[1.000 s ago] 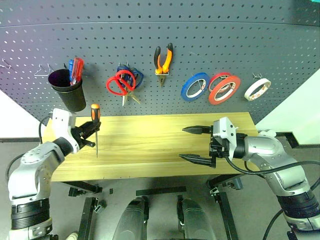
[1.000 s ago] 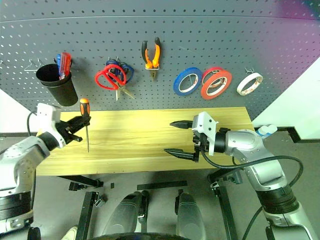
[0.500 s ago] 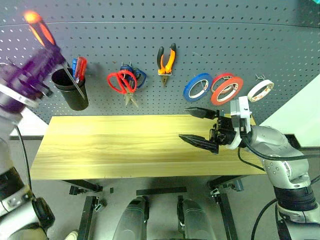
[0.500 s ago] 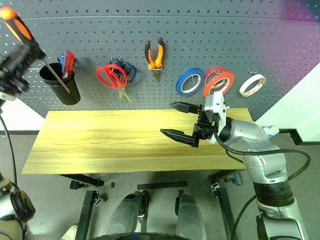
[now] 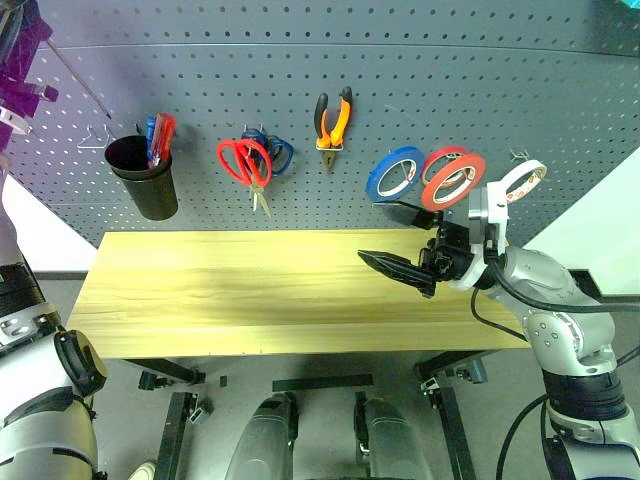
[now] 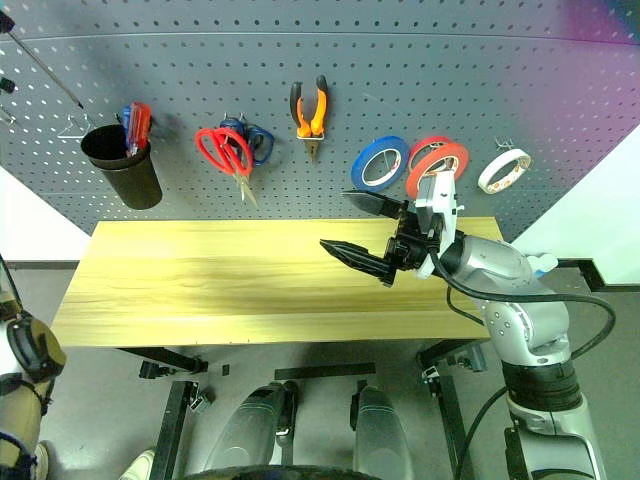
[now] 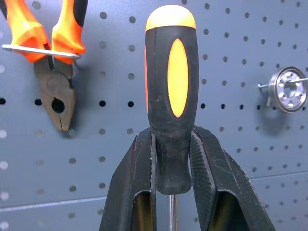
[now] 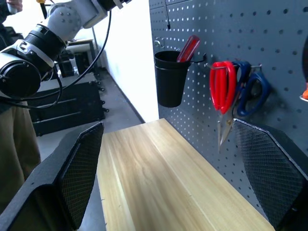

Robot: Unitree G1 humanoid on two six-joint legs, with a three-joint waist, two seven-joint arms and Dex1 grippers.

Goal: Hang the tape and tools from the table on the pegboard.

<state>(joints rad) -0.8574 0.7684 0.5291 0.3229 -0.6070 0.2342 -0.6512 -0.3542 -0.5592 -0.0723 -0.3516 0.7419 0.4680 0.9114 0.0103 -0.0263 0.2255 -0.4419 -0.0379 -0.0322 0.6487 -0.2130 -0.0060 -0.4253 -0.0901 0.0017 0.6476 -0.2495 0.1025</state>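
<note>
Pegboard (image 6: 330, 110) and table (image 6: 200, 280) seen from the head. Hung along the board, from nine o'clock toward three o'clock: a black cup (image 6: 123, 168) holding red and blue screwdrivers (image 6: 134, 127); red-handled scissors (image 6: 222, 155) overlapping blue-handled scissors (image 6: 252, 143); pliers (image 6: 307, 112); a blue tape roll (image 6: 379, 163); red rolls (image 6: 437, 165); the whitish tape (image 6: 503, 170). A thin metal shaft (image 6: 40, 62) slants at ten o'clock. The right gripper (image 6: 360, 227), fingers spread wide and holding nothing, hovers above the table's three o'clock end.
</note>
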